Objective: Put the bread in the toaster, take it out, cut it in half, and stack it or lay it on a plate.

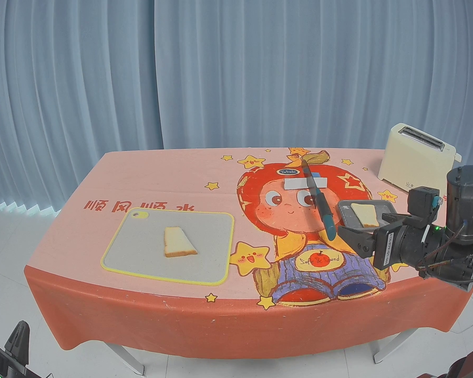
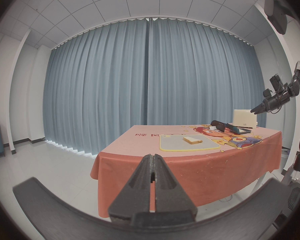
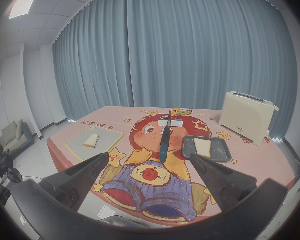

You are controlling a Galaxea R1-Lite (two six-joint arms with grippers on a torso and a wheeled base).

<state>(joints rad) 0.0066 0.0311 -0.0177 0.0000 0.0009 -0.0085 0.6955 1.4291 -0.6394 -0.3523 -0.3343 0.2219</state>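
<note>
A half slice of bread (image 1: 178, 242) (image 3: 91, 140) (image 2: 192, 139) lies on the grey, yellow-rimmed cutting board (image 1: 142, 248) (image 3: 106, 135) at the table's left. Another half slice (image 1: 364, 214) (image 3: 202, 146) rests in the dark tray-like plate (image 1: 347, 208) (image 3: 221, 150) on the right. A blue-handled knife (image 1: 319, 199) (image 3: 164, 139) lies between them, just left of the plate. The cream toaster (image 1: 418, 159) (image 3: 247, 116) stands at the back right. My right gripper (image 1: 363, 226) (image 3: 148, 159) hovers open at the plate's near side, holding nothing. My left gripper (image 2: 152, 159) is shut and empty, low and well off the table's left front.
A pink cartoon-print cloth covers the table (image 1: 157, 179). A small white card (image 1: 305, 183) lies under the knife blade. Blue curtains hang behind. The table's front edge runs just below my right gripper.
</note>
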